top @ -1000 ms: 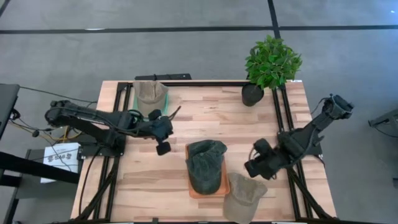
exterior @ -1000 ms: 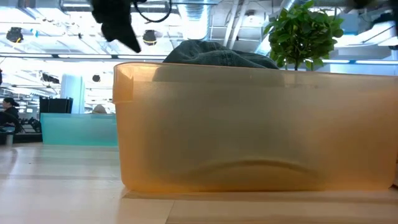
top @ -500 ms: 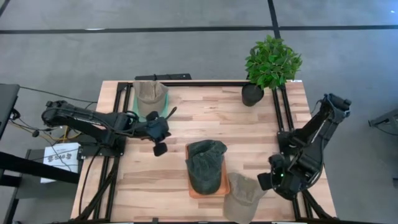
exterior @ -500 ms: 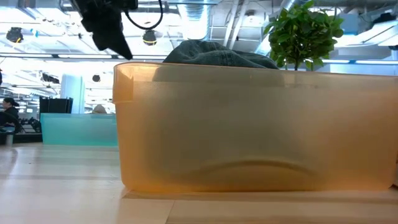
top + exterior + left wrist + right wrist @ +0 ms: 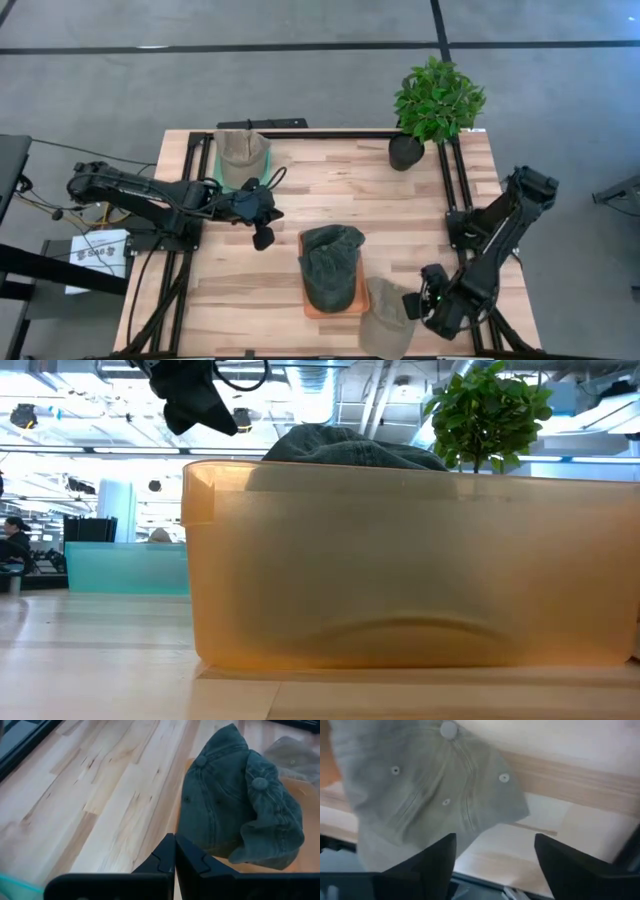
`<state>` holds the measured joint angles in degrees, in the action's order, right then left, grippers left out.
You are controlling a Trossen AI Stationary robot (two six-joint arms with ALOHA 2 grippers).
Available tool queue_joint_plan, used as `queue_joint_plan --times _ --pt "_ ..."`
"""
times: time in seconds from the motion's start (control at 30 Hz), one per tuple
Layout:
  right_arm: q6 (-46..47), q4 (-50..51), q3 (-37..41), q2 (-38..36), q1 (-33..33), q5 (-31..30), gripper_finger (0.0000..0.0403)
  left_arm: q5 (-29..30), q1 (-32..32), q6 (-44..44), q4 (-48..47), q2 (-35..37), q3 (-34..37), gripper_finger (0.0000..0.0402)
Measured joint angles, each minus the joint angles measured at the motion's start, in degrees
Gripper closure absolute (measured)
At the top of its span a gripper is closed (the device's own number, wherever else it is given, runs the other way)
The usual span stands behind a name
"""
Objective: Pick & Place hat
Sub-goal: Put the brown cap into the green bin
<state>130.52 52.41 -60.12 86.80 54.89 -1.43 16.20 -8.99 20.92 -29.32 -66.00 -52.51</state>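
Note:
A beige hat (image 5: 388, 318) lies crown up at the table's near edge, right of the orange tray (image 5: 362, 300); its crown fills the left part of the right wrist view (image 5: 430, 785). My right gripper (image 5: 413, 304) (image 5: 495, 865) is open at the hat's right side, with one finger over its edge. Two dark green hats (image 5: 332, 265) (image 5: 235, 815) lie in the tray; one crown shows over the tray's wall (image 5: 350, 445). My left gripper (image 5: 262, 238) (image 5: 175, 855) (image 5: 195, 400) is shut, raised left of the tray, with nothing in it.
Another beige hat (image 5: 243, 155) sits in a teal bin at the far left corner. A potted plant (image 5: 435, 105) (image 5: 490, 410) stands at the far right. Black rails run along the table's left and right edges. Bare wood lies between the tray and the far edge.
My right gripper has travelled toward the table's near edge and come in toward the beige hat from the right, the arm folding back along the right rail. The hats have stayed where they were.

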Motion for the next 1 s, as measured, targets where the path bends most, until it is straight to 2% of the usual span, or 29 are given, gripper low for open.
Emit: queue_joint_plan --times 0.27,0.53,0.63,0.7,0.8,1.0 --pt "1.11 -3.57 0.00 6.63 -0.27 -0.12 0.0117 0.05 0.00 1.93 0.00 0.00 0.00 0.0401" --pt "1.53 -8.69 -0.02 13.95 -0.31 0.02 0.0118 0.05 0.00 2.37 0.00 0.00 0.00 0.0401" --pt "1.52 -9.52 -0.20 16.24 -0.62 0.10 0.0129 0.07 0.00 2.38 0.00 0.00 -0.02 0.0401" --pt "1.53 -9.53 -0.24 17.07 -0.67 0.22 0.0149 0.07 0.00 2.39 0.00 0.00 -0.02 0.0401" --pt "1.53 -8.82 -0.20 16.98 -0.72 -0.67 0.0202 0.10 0.00 2.37 0.00 0.00 -0.02 0.0401" --pt "1.13 -0.51 0.15 14.24 -0.56 -1.88 0.0357 0.09 0.00 2.37 -0.02 0.00 -0.02 0.0401"
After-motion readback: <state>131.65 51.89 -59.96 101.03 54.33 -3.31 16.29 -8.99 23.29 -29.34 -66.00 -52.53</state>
